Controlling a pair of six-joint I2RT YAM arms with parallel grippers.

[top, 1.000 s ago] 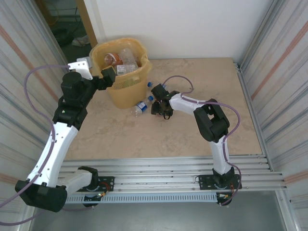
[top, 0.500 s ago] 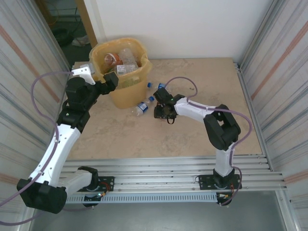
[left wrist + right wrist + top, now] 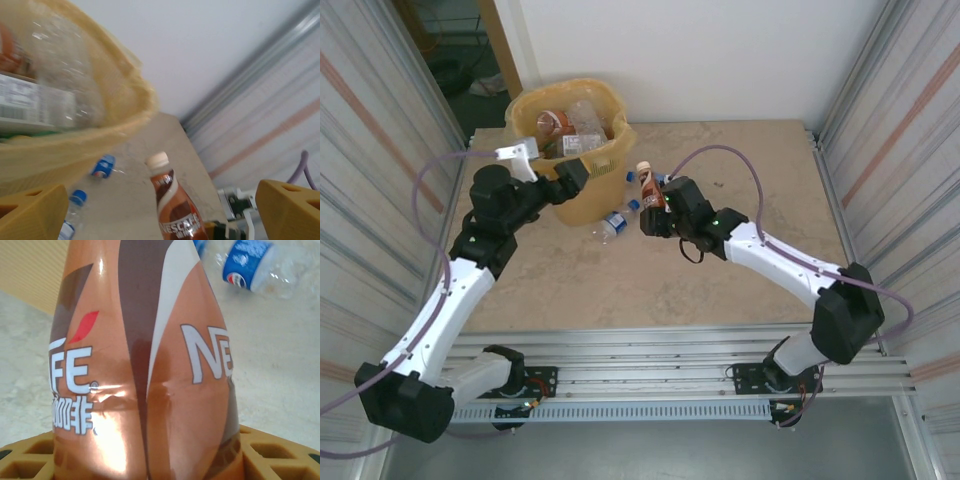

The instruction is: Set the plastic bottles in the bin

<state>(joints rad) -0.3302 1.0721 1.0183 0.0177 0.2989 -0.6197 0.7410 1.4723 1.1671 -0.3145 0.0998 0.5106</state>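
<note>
Beige stone-patterned tabletop (image 3: pixel 650 290) lies between ribbed metal walls in the view from above. The bin (image 3: pixel 605 175), lined with a yellowish bag, stands toward the tabletop's 11 o'clock corner, and the bottles in the bin (image 3: pixel 582 128) lie heaped inside. The left claw (image 3: pixel 570 172) hangs close in front of the bin's near wall, at about its 6 o'clock, with its jaws spread wide and nothing in them. The right claw (image 3: pixel 653 215) sits at the bin's 4 o'clock, clamped on a brown coffee bottle (image 3: pixel 649 190) whose cream cap points toward 12 o'clock. A clear bottle (image 3: pixel 613 222) with a blue label lies on the tabletop just at that claw's 9 o'clock. A second blue-capped bottle (image 3: pixel 630 177) lies beside the bin's wall.

From the left wrist, two yellow fingers (image 3: pixel 30 212) sit in the bottom corners, far apart and empty. The bin's bagged rim curves through 10 o'clock, with a crumpled clear bottle inside. The brown coffee bottle stands roughly upright at 6 o'clock. The clear bottle and the second blue-capped bottle lie on the tabletop at 8 o'clock.

From the right wrist, the brown coffee bottle rises from between yellow pads (image 3: pixel 270 455) that press on it at the bottom edge. The clear bottle lies at 1 o'clock, and the bin's latticed wall is at 11 o'clock.
</note>
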